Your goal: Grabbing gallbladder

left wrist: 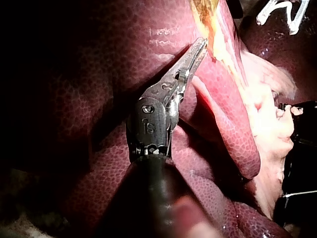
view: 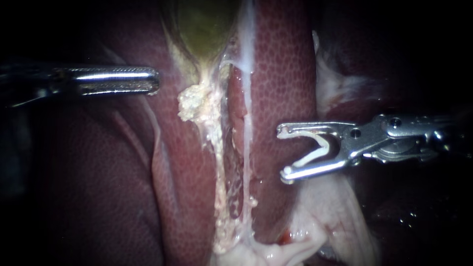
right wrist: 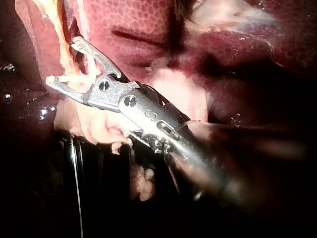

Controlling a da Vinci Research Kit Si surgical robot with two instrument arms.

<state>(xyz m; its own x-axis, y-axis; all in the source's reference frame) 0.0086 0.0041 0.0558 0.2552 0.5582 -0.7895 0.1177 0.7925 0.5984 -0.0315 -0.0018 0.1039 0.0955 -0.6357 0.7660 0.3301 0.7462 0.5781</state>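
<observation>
left instrument: my slender polished-steel left instrument comes in level over the liver; its long ridged jaws are pressed together with nothing between them; tip near the gallbladder's pale left border, no contact visible
right instrument: my silver hinged right instrument reaches in over the liver; jaws stand wide apart yet pinch a clip, one leg against each jaw
clip: white v-shaped plastic clip; seated inside the right jaws, its mouth facing the strand
gallbladder: olive-green glistening gallbladder; upper middle of the endoscope view, narrowing downward to a thin neck; ungripped; right instrument well below it
liver: dark red, finely stippled liver; folds on both sides of the gallbladder
strand: crumbly cream-yellow strand of fatty tissue; runs down from the gallbladder's neck along a groove in the liver, between my two tips
pale tissue: soft pinkish-white pale tissue; lies just under the right instrument's lower jaw
</observation>
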